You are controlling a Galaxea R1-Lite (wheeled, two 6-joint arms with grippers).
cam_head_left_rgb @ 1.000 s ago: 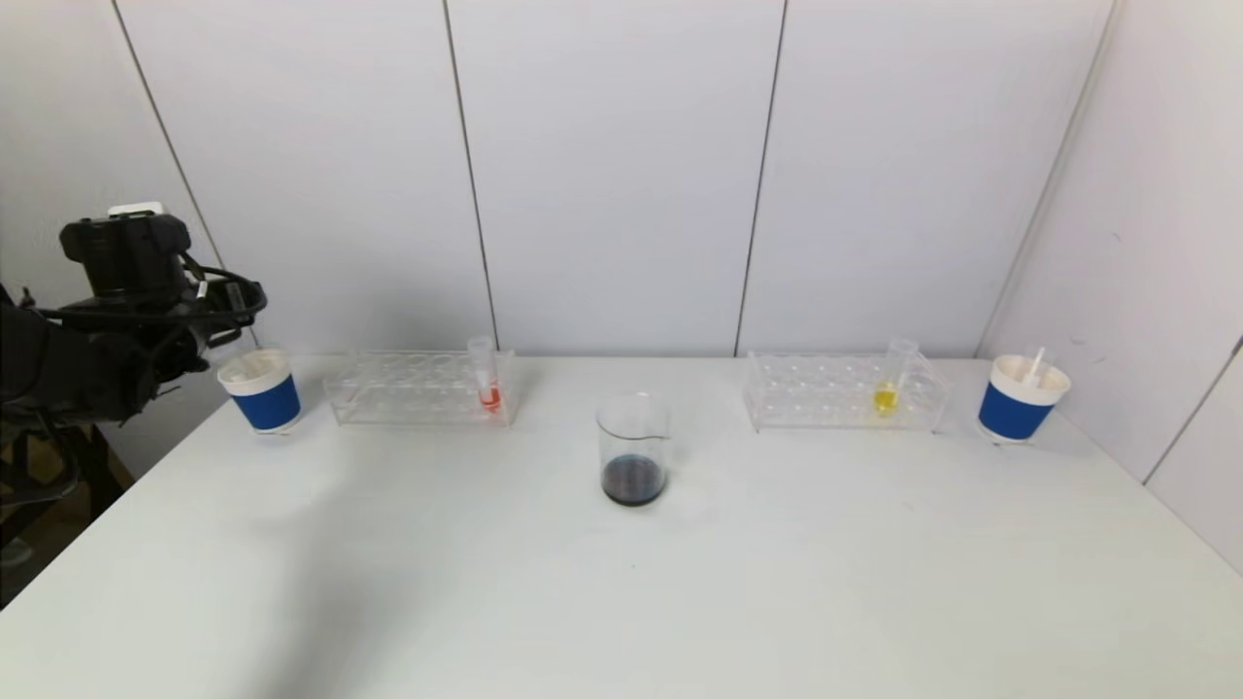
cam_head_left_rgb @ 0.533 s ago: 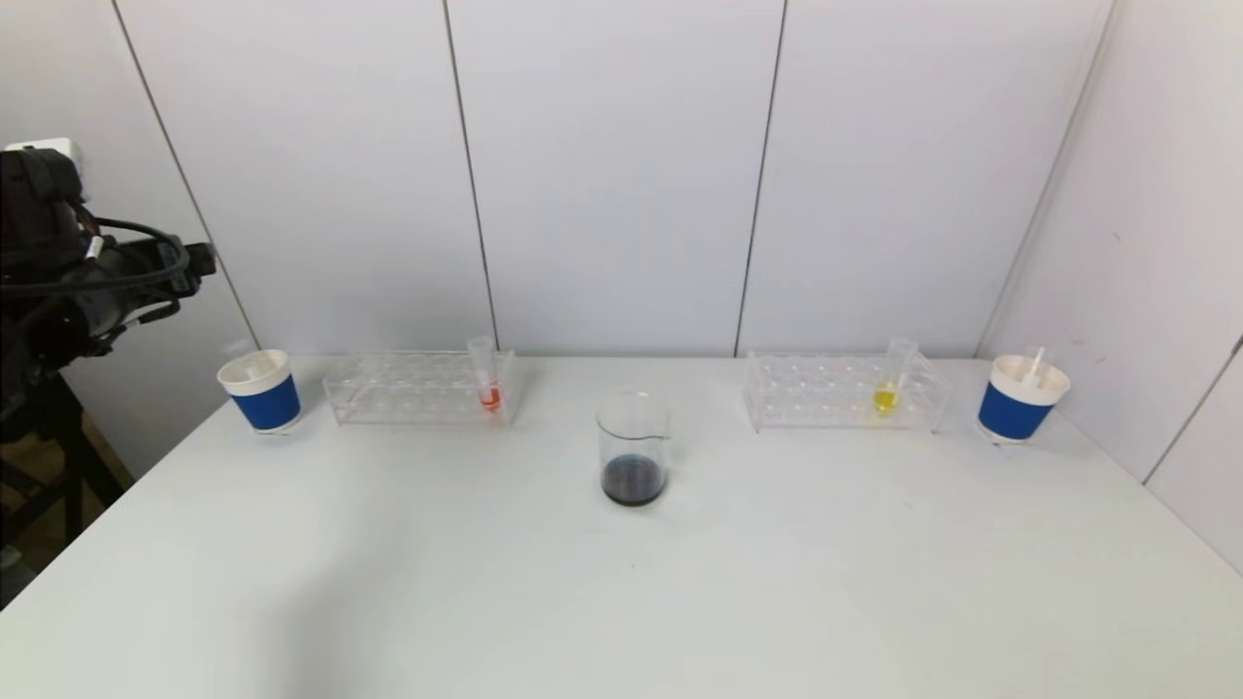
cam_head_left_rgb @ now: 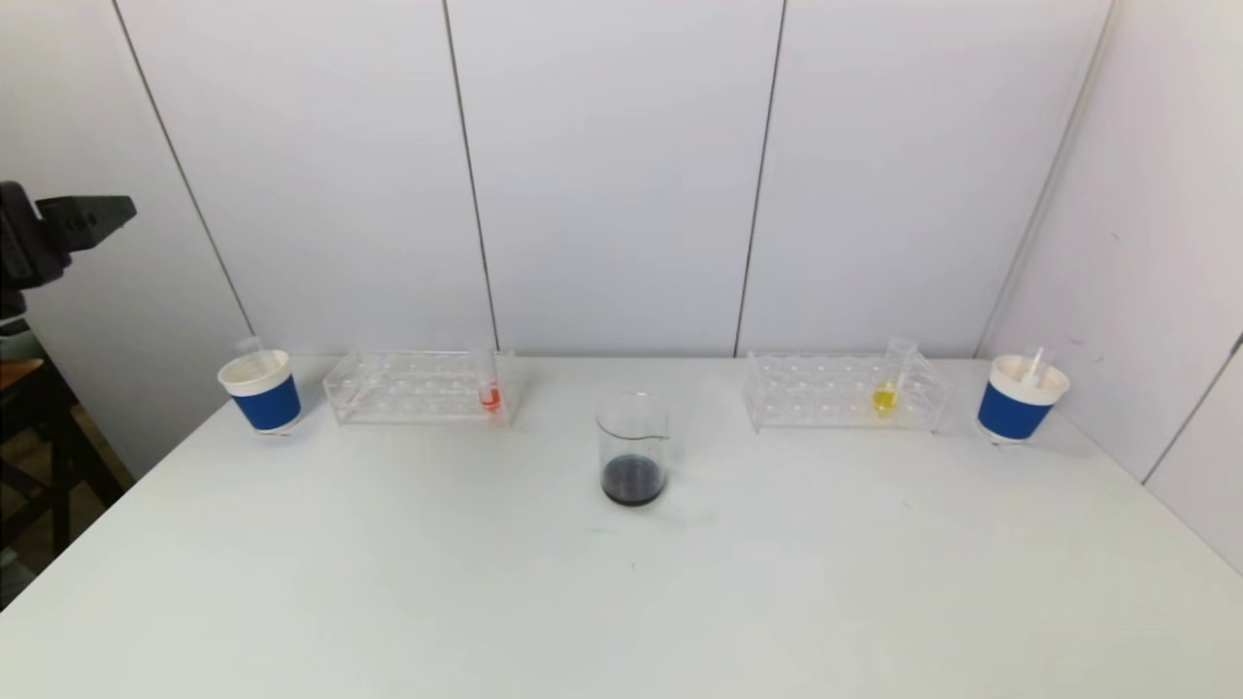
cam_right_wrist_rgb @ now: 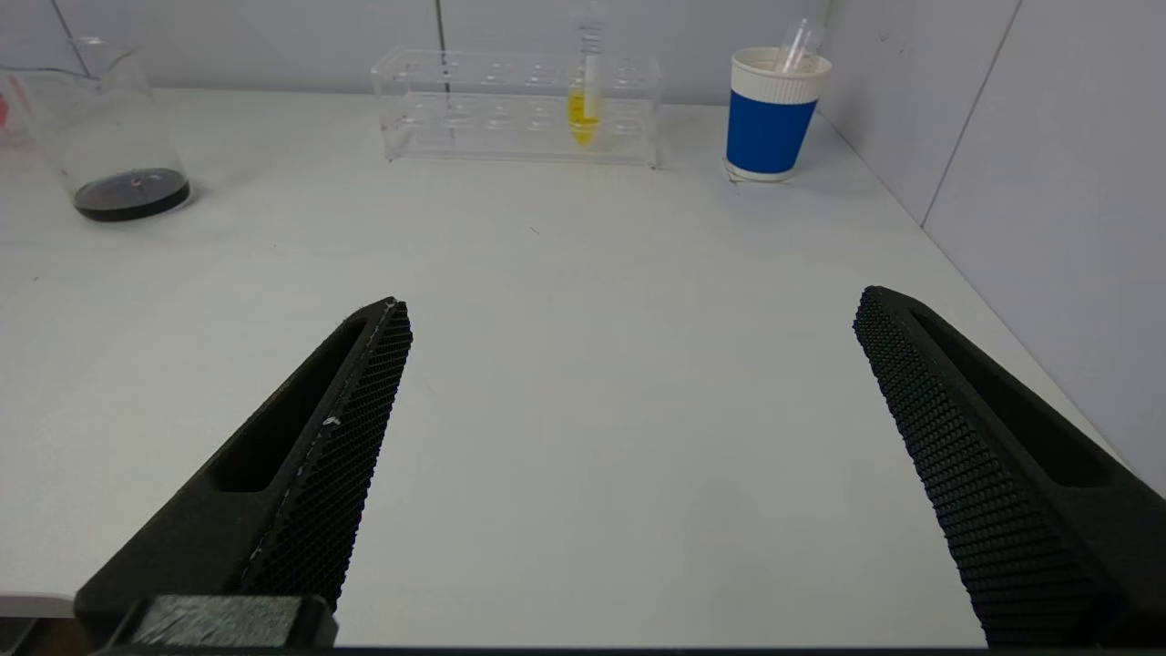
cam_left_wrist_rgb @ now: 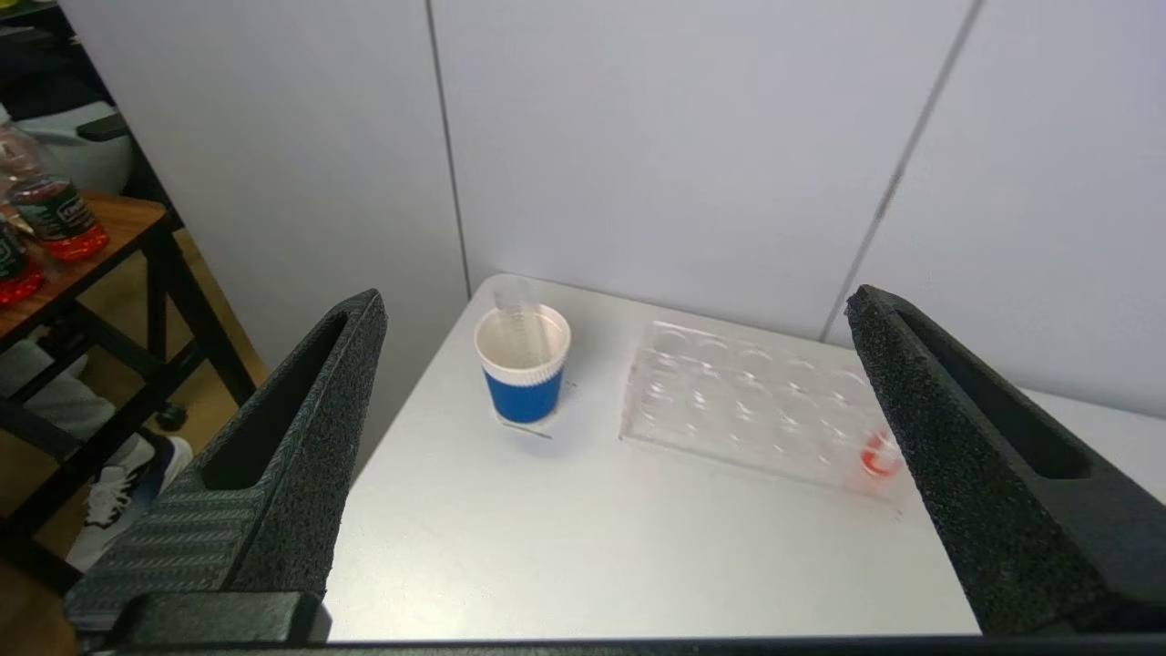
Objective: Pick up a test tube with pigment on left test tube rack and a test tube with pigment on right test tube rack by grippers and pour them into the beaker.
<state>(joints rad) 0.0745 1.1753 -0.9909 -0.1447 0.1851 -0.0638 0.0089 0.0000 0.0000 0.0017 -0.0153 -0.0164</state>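
Partly done: dark mix in the beaker (cam_head_left_rgb: 632, 449), two filled tubes still racked.

Left of the beaker, red tube (cam_head_left_rgb: 489, 381) upright in the left rack (cam_head_left_rgb: 419, 388); right of it, yellow tube (cam_head_left_rgb: 890, 377) upright in the right rack (cam_head_left_rgb: 843, 392). An empty tube in each blue cup (cam_head_left_rgb: 260, 390). Left claw (cam_left_wrist_rgb: 619, 456) spread wide, high and far left of the beaker, holding nothing; right claw (cam_right_wrist_rgb: 629, 456) likewise apart, empty, well above the table (cam_head_left_rgb: 621, 582) nearer than the beaker. Next pair probably unpoured.
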